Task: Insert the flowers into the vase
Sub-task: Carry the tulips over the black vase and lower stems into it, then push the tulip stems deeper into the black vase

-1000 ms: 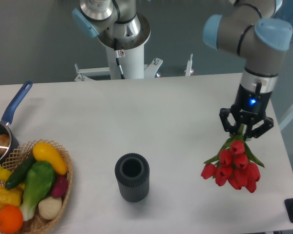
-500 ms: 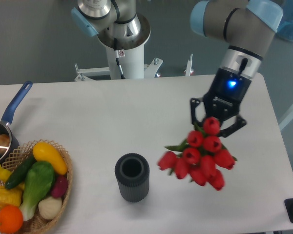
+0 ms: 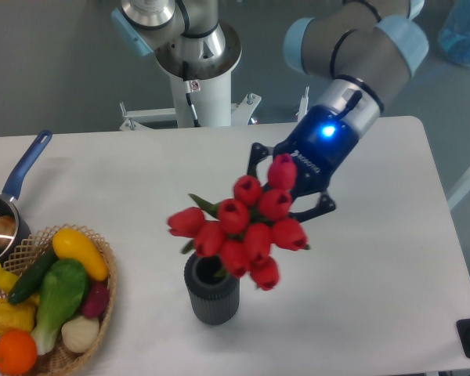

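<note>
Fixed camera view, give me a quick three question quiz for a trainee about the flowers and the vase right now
1. True or false: the flowers are already standing upright inside the vase.
2. What holds the flowers? A) the basket B) the gripper C) nothing
3. Name the blue-handled item at the table's left edge.

Key:
1. False. The bunch hangs tilted in the air, buds overlapping the vase mouth in view.
2. B. The gripper is shut on the stems, which the buds mostly hide.
3. The saucepan, behind the vegetable basket.
</note>
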